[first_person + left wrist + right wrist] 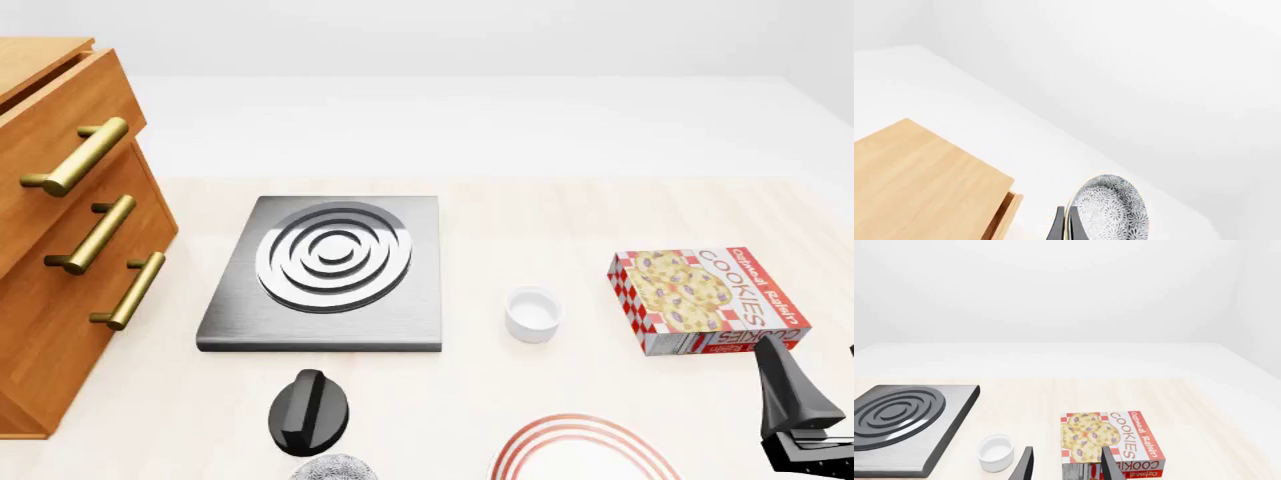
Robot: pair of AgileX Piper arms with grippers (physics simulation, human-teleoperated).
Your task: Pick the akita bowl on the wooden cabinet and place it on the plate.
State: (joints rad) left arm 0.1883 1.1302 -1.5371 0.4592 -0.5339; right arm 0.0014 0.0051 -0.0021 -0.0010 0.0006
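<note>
My left gripper (1066,228) is shut on the pale rim of the akita bowl (1113,210), a speckled grey-and-white bowl held on edge in the air, off the wooden cabinet (921,185). In the front view the left gripper (310,410) shows as a dark shape near the bottom edge, the akita bowl (334,468) just peeking in beneath it, right of the wooden cabinet (67,250). The plate (583,447), white with red rings, lies at the bottom edge, to the right of the bowl. My right gripper (1067,467) is open and holds nothing; in the front view the right gripper (801,425) stands right of the plate.
A grey stove slab (327,270) with silver rings lies mid-table. A small white cup (533,312) sits right of it, above the plate. A cookies box (705,298) lies at the right, just beyond my right gripper. The cabinet's top drawer (1006,217) stands slightly out.
</note>
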